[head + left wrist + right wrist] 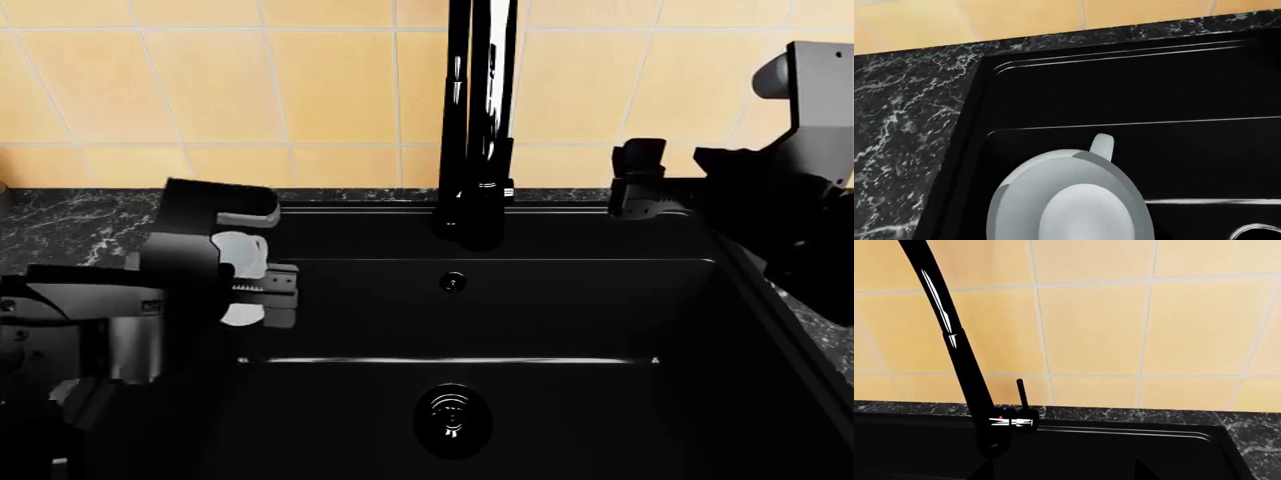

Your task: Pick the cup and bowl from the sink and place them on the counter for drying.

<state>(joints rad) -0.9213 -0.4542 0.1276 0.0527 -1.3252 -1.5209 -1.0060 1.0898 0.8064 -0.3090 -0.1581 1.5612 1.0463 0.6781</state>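
white bowl [1071, 200] is hanging in the left tool [247, 275], pinched at its rim over the sink [534, 320]; right tool [641, 185], at two o'clock, is idling, its opening unclear.

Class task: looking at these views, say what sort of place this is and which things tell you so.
Most likely a kitchen: a black sink with a tall tap, a marble-look counter, and a yellow tiled wall behind.
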